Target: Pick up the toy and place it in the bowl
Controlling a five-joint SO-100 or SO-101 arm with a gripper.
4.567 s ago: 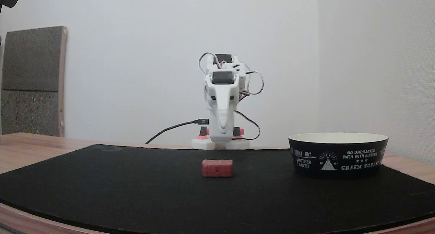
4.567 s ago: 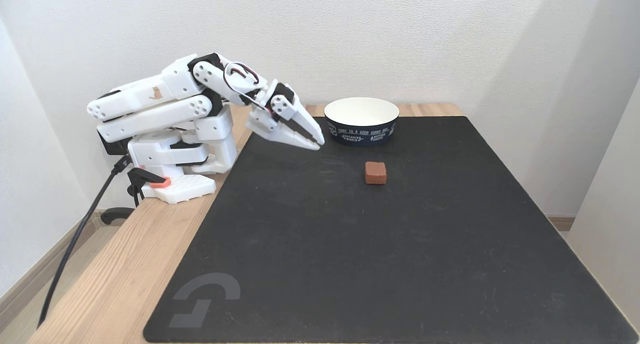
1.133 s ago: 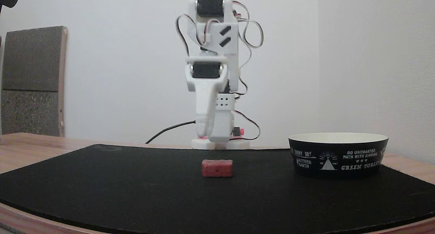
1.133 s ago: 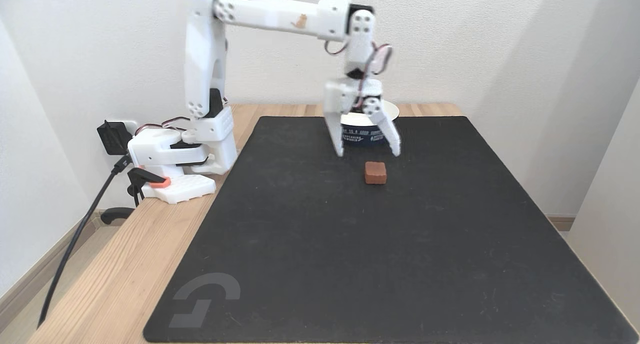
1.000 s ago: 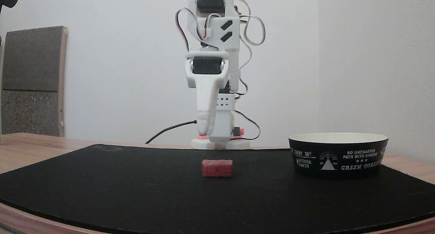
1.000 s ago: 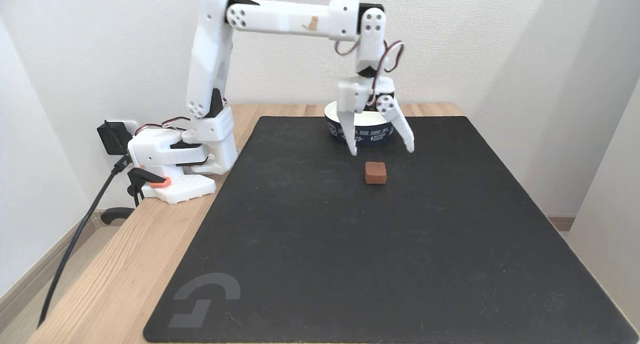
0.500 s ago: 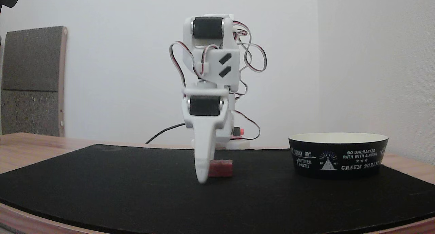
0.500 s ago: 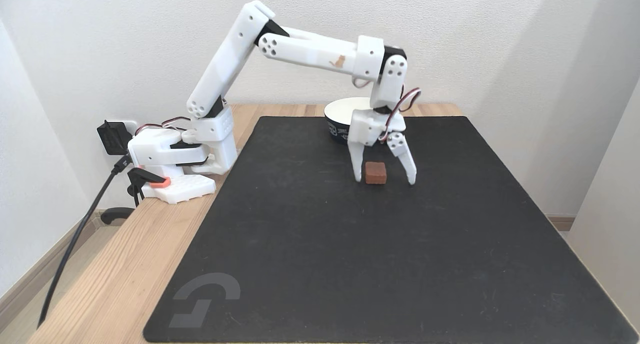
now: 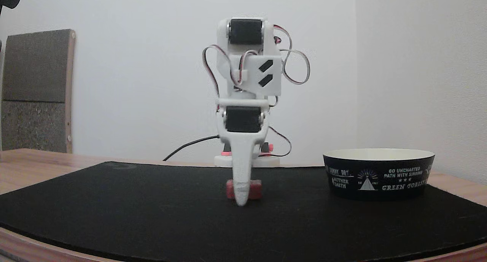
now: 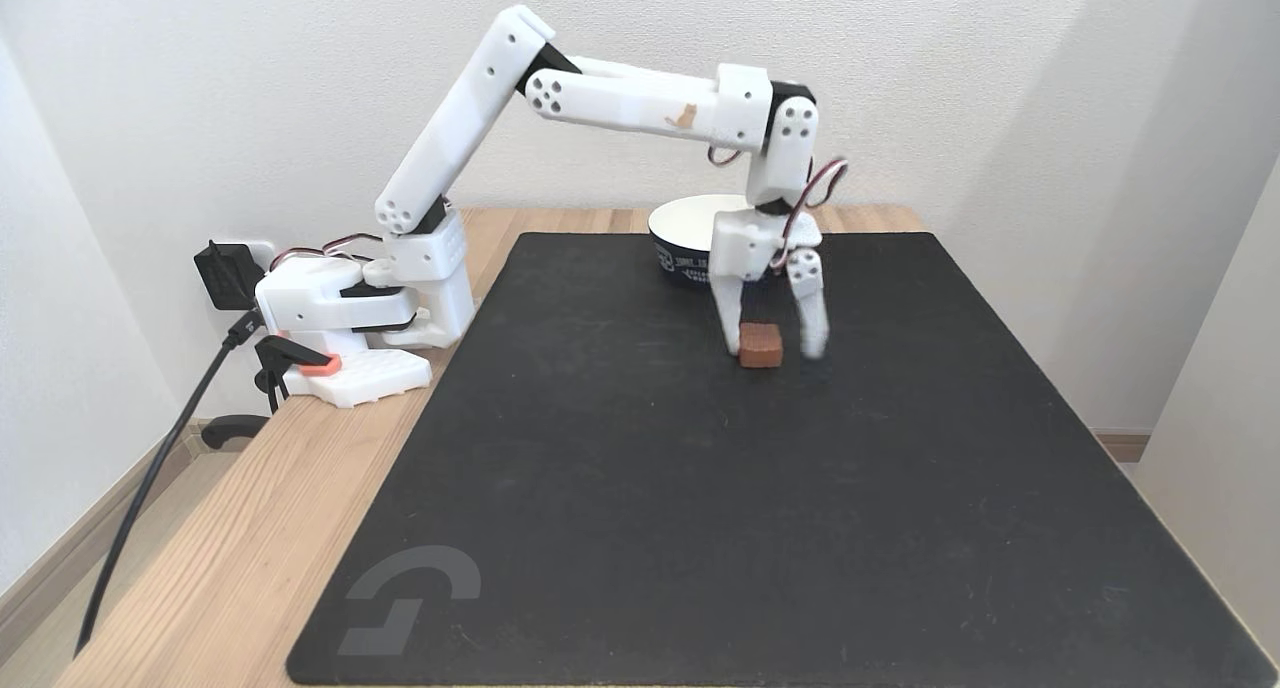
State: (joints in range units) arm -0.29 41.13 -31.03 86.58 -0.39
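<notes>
The arm reaches out from the left of the frame, its hand (image 10: 772, 346) pointing straight down at mid-frame, jaws spread either side of the red toy block (image 10: 761, 345) lying on the black mat (image 10: 700, 528). Behind stands the bowl (image 9: 377, 173), lettered "GO UNCHARTED PATH WITH SINGING" and "GREEN FOREST".

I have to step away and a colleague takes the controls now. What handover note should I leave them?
Gripper: open, lowered to the mat, one finger on each side of the toy; the right finger in this fixed view is blurred, with a gap to the toy.
Toy: on the mat, not lifted.
Bowl: behind the gripper, nothing seen inside it.
Done: approach and lowering.
Left: close on the toy, lift, carry to the bowl, release.
</notes>
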